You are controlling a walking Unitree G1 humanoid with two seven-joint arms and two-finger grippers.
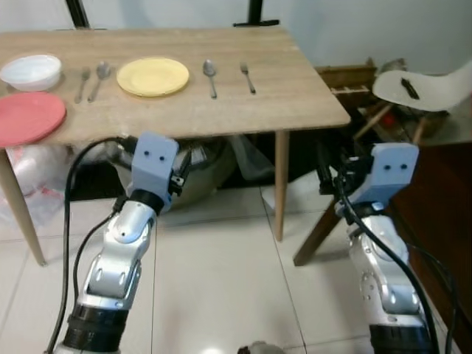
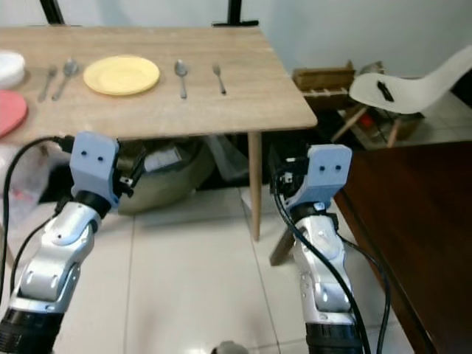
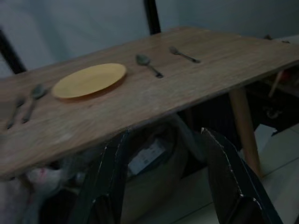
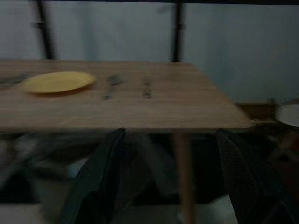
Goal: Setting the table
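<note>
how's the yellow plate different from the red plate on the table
The yellow plate lies mid-table with cutlery on both sides; the red plate sits at the near edge toward the robot's left, cut off by the frame. The red one looks larger. Both are round, flat and bare.

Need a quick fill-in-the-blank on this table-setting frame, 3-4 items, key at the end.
1. The plate between the two cutlery pairs is ____ in colour.
2. The white bowl sits just behind the ____ plate.
3. On the robot's right of the yellow plate lie a spoon and a ____.
4. Both the left gripper and the right gripper have their fingers ____, below the table edge.

Missing words: yellow; red; fork; open
</note>
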